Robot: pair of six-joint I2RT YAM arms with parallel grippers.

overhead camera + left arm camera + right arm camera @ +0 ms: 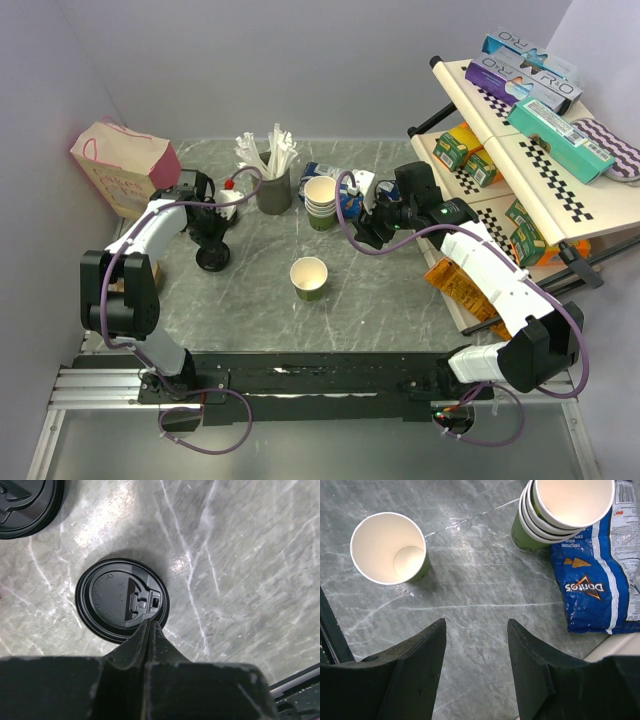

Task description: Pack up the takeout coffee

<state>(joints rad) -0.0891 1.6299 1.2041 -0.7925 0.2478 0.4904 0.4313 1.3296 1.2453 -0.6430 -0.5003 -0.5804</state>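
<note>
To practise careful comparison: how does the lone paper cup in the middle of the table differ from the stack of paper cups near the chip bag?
The lone cup is a single cup, and its inside bottom shows. The stack is several cups nested together. The lone cup stands by itself, while the stack stands beside the blue Doritos bag. Both are upright, lidless, cream inside and green outside.
</note>
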